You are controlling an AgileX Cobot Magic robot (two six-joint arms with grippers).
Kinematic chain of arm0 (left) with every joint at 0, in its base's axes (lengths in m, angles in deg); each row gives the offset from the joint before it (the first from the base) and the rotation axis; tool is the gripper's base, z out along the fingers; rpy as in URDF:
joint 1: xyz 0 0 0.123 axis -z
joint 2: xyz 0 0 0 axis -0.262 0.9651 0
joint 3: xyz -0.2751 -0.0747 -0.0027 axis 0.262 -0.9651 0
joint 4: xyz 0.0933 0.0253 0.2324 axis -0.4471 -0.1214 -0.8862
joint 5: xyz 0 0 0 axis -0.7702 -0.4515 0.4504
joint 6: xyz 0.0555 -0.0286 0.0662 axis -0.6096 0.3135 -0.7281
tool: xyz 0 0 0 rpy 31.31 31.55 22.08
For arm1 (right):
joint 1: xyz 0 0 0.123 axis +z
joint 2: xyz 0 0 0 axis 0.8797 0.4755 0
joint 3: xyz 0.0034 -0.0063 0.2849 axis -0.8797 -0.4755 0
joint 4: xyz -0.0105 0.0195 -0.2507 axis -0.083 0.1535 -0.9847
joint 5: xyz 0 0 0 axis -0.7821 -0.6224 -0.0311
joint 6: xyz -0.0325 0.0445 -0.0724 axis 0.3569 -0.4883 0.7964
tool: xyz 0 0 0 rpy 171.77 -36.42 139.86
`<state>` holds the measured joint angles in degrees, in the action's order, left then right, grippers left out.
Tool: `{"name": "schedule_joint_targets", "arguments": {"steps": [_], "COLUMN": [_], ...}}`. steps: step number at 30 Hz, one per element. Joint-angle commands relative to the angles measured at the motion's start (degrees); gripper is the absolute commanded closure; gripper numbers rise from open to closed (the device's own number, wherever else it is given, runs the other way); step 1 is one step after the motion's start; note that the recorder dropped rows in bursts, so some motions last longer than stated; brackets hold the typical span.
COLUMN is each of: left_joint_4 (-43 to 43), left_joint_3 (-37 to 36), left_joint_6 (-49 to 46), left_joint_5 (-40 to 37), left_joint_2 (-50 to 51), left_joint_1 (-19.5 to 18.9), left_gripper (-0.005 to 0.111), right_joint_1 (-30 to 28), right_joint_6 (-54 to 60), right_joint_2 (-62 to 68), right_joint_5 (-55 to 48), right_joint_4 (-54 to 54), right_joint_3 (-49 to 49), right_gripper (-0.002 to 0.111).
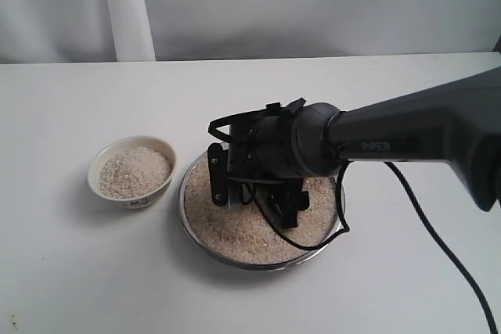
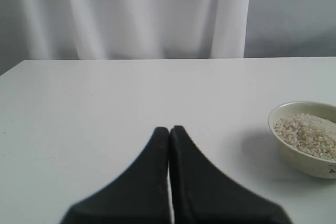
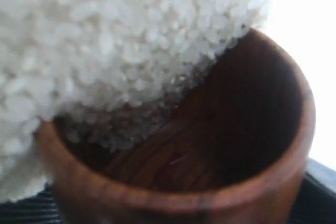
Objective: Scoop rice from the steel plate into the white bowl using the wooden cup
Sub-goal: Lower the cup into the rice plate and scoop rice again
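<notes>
Wooden cup [image 3: 210, 150], gripped by the right jaws and dug into the rice [image 3: 105, 51] on the steel plate [image 1: 235, 262], could spill grains onto the counter [image 1: 78, 287] if lifted tilted toward the white bowl [image 1: 106, 192] well apart from them; left jaws clenched, empty.

surface: white table [image 1: 70, 287] | backdrop: white pleated curtain [image 2: 131, 14], grey wall [image 2: 294, 14] | light: soft, even, faint shadows
</notes>
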<state>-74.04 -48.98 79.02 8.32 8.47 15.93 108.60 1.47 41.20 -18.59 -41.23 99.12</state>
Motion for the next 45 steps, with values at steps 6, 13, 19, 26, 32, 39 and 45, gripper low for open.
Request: {"name": "schedule_joint_targets", "arguments": {"steps": [6,13,19,26,32,39,45], "left_joint_4": [-0.02,-0.02,-0.02,-0.02,-0.02,-0.02,-0.02], "left_joint_3": [-0.09,-0.09,-0.09,-0.09,-0.09,-0.09,-0.09], "left_joint_6": [0.22,0.22,0.22,0.22,0.22,0.22,0.22], "left_joint_5": [0.33,0.33,0.33,0.33,0.33,0.33,0.33], "left_joint_2": [-0.14,-0.14,-0.14,-0.14,-0.14,-0.14,-0.14], "left_joint_1": [0.15,0.15,0.15,0.15,0.15,0.15,0.15], "left_gripper": [0.107,0.107,0.107,0.107,0.107,0.107,0.107], "right_joint_1": [0.16,-0.91,-1.81,-1.85,-3.68,-6.98,-10.72], "right_joint_6": [0.52,0.88,0.88,0.66,-0.15,-0.52,-1.19], "right_joint_2": [0.73,-3.42,-4.6,-4.49,-4.75,-7.27,-12.47], "right_joint_5": [6.21,11.3,14.74,19.25,18.87,25.52,38.29], "right_joint_4": [12.32,15.61,16.85,18.54,19.11,21.53,25.94], "right_joint_3": [-1.03,-3.79,-7.01,-7.28,-7.28,-10.61,-18.15], "right_gripper": [0.108,0.108,0.108,0.108,0.108,0.108,0.108]}}
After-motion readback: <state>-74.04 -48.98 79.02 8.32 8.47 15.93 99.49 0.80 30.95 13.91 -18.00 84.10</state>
